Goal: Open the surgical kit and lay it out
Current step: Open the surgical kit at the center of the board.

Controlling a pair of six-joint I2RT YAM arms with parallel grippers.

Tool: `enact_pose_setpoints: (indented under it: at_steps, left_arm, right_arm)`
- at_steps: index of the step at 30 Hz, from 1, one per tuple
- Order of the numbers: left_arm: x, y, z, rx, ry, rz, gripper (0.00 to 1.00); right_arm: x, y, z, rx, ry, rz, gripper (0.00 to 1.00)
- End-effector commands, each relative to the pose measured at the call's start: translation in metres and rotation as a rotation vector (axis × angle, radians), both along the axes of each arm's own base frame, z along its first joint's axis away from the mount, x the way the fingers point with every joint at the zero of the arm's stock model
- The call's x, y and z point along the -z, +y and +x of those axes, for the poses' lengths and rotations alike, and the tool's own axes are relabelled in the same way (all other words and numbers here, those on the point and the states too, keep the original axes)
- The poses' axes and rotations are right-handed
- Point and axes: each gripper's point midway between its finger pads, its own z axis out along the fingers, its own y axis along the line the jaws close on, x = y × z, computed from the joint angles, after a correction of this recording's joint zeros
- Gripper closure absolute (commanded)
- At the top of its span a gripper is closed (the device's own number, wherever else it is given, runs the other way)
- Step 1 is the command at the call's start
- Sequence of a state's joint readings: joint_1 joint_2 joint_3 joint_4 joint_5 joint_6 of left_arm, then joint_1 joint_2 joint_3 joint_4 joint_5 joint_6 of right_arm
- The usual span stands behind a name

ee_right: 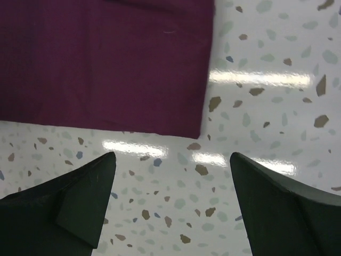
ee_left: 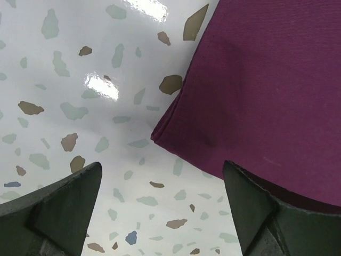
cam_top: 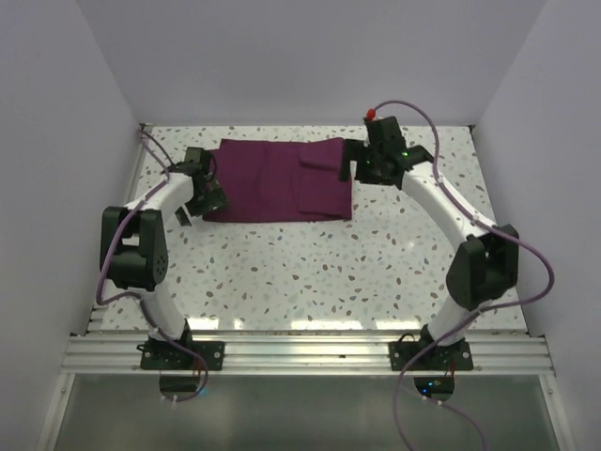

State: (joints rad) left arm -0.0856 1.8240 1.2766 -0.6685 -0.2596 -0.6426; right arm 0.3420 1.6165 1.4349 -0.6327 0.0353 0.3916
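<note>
Kit wrap (cam_top: 279, 179) lies long axis left-right. Left fingers (ee_left: 64, 202) open, empty, at its left end; right fingers (ee_right: 277, 192) likewise at its right end.

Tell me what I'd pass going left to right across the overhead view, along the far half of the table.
Left arm → purple cloth → right arm.

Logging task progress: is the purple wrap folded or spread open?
Folded. The wrap lies as a compact rectangle with overlapping flaps on top, its corner edge doubled in the left wrist view; no contents show.
</note>
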Motion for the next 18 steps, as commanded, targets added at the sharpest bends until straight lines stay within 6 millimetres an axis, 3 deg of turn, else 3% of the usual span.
enact_pose_setpoints:
  at_steps: [1, 2, 3, 5, 7, 9, 10, 11, 13, 18]
  left_arm:
    - [-0.021, -0.006, 0.007, 0.030, -0.084, -0.035, 0.01]
    - [-0.020, -0.006, 0.005, 0.031, -0.082, -0.038, 0.01]
    - [-0.020, -0.007, 0.004, 0.036, -0.080, -0.041, 0.00]
    - [-0.021, -0.009, 0.004, 0.051, -0.088, -0.053, 0.00]
    - [-0.022, -0.010, 0.004, 0.061, -0.092, -0.054, 0.01]
    - [-0.022, -0.009, 0.003, 0.066, -0.091, -0.053, 0.01]
    - [-0.022, -0.010, 0.002, 0.070, -0.091, -0.052, 0.01]
    - [-0.020, -0.009, 0.000, 0.068, -0.087, -0.052, 0.01]
    - [-0.020, -0.010, 0.000, 0.072, -0.091, -0.056, 0.01]
    - [-0.016, -0.010, -0.004, 0.083, -0.080, -0.056, 0.02]
  right_arm:
    - [-0.017, 0.056, 0.023, -0.131, -0.045, -0.047, 0.09]
    - [-0.032, 0.066, 0.028, -0.143, -0.050, -0.064, 0.09]
    - [-0.005, 0.076, 0.033, -0.161, 0.013, -0.106, 0.09]
    - [-0.007, 0.097, 0.036, -0.188, 0.013, -0.145, 0.10]
    - [0.014, 0.120, 0.033, -0.235, 0.042, -0.201, 0.10]
    - [0.013, 0.131, 0.036, -0.248, 0.026, -0.243, 0.10]
    - [0.031, 0.143, 0.032, -0.275, 0.057, -0.269, 0.10]
    - [0.029, 0.147, 0.033, -0.278, 0.057, -0.280, 0.11]
    - [0.051, 0.155, 0.029, -0.293, 0.102, -0.311, 0.11]
    - [0.080, 0.154, 0.024, -0.279, 0.146, -0.344, 0.14]
